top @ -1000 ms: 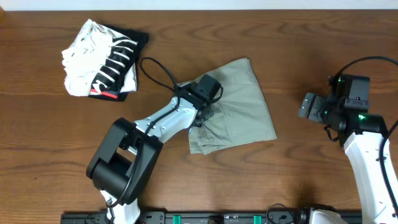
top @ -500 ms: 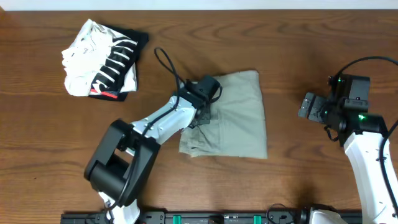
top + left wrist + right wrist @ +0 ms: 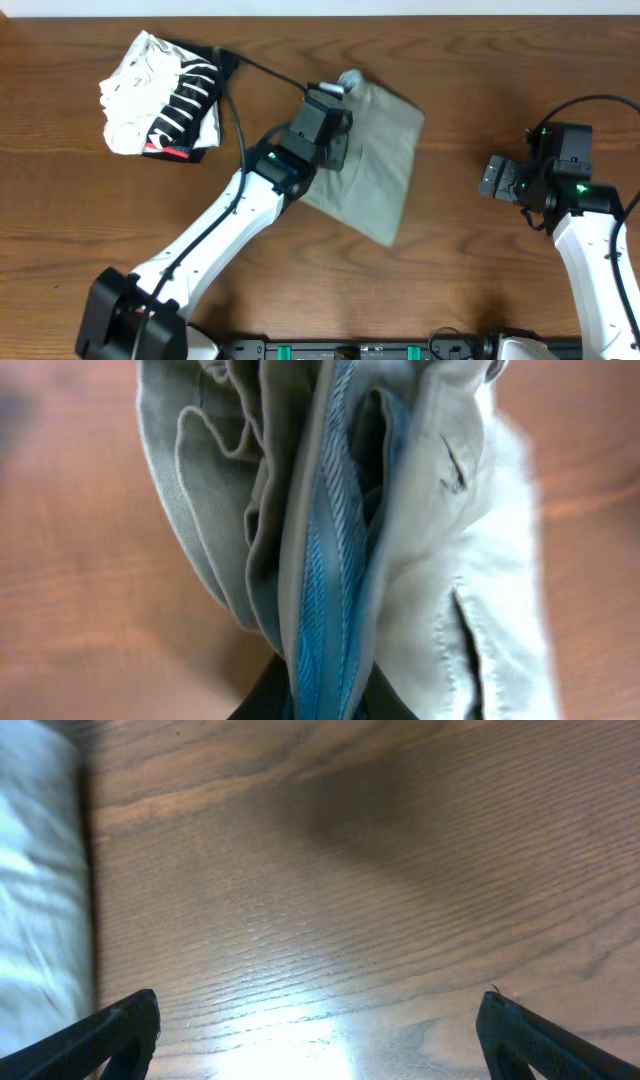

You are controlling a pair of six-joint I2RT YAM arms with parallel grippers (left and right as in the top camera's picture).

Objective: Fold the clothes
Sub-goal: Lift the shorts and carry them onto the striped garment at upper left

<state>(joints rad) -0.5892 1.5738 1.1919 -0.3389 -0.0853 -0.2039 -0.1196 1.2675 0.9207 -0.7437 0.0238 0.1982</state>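
Observation:
The khaki grey-green shorts (image 3: pixel 378 160) hang partly lifted over the middle of the table, with the lower corner near the wood. My left gripper (image 3: pixel 335 100) is shut on their waistband near the top edge. In the left wrist view the pale blue inner waistband (image 3: pixel 325 590) runs bunched down between my fingers (image 3: pixel 325 705), with khaki cloth on both sides. My right gripper (image 3: pixel 492 176) is open and empty to the right of the shorts; its wrist view shows bare wood between the fingertips (image 3: pixel 320 1030) and an edge of pale cloth (image 3: pixel 35 900) at the left.
A folded black-and-white striped garment with a red mark (image 3: pixel 165 95) lies at the back left. The left arm's cable (image 3: pixel 255 68) runs over its corner. The table's front rail (image 3: pixel 350 350) lies at the near edge.
My left gripper has lifted the shorts up and toward the back of the table, with the arm stretched out. The cloth has swung from lying flat to hanging askew. The right arm has not moved.

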